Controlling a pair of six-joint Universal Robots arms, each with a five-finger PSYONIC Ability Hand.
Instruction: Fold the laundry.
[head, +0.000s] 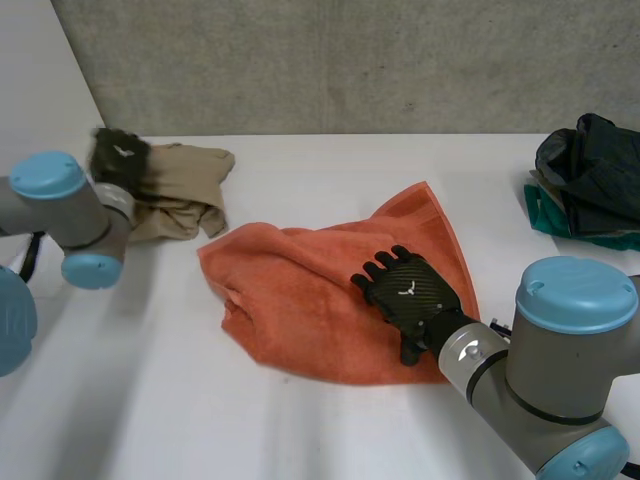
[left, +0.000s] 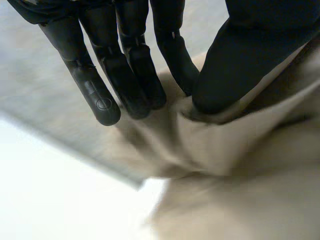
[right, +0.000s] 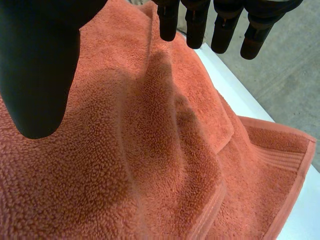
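— Two cloths are being handled, I see. Where is the orange towel (head: 290, 300)?

— Crumpled in the middle of the white table (head: 130, 400), with one corner pointing to one o'clock.

— And the right hand (head: 410, 290)?

— It is over the towel's four o'clock part, palm down. Its fingers (right: 168, 22) are straight and a little spread, the thumb stands well apart, and it grips nothing. I cannot tell whether the palm touches the towel.

— What about the left hand (head: 118, 155)?

— At ten o'clock from the towel, on a tan cloth (head: 190, 190) bunched near the table's far edge. The thumb and fingers pinch a raised fold of that cloth between them.

— Anything else on the table?

— A heap of dark clothes (head: 590, 170) sits at two o'clock by the right edge, with green fabric under it. It is well apart from the towel.
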